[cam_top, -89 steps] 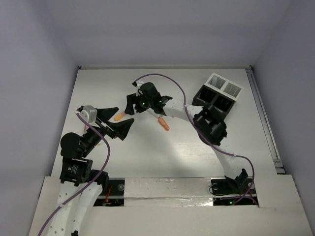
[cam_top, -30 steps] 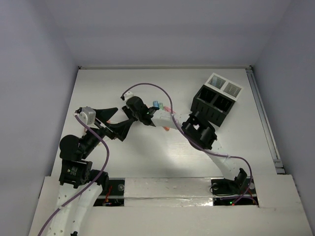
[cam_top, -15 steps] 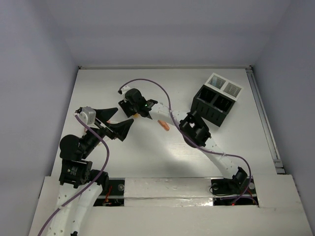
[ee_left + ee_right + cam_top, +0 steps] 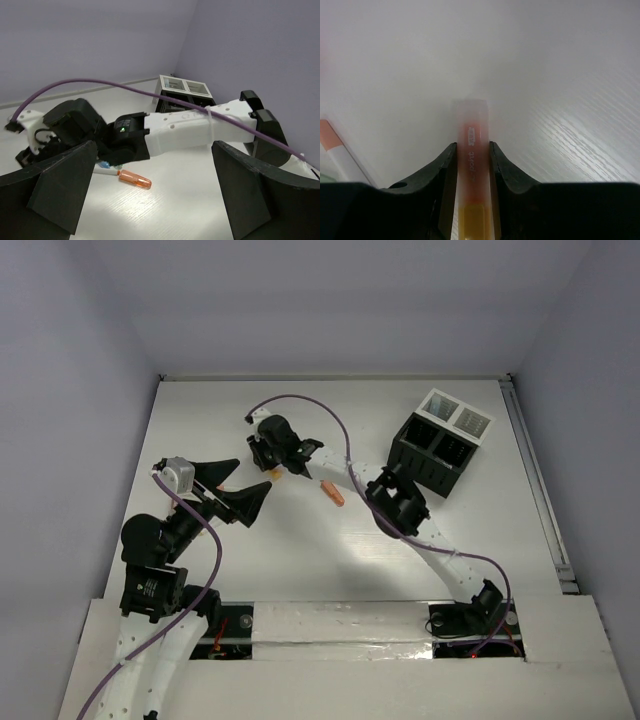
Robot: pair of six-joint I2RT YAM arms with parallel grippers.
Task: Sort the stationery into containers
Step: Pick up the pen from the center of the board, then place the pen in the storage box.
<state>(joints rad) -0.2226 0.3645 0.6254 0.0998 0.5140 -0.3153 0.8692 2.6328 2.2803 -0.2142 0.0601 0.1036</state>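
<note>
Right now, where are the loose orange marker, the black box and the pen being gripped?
orange marker (image 4: 332,492): top view, mid-body.
black box (image 4: 405,437): top view, left outer wall.
gripped pen (image 4: 471,142): right wrist view, translucent cap.

Lab enclosure; white table (image 4: 300,560), plain walls (image 4: 330,300)

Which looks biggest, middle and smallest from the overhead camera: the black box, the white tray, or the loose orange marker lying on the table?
1. black box
2. white tray, clearly smaller than the box it adjoins
3. orange marker, by far the smallest
</note>
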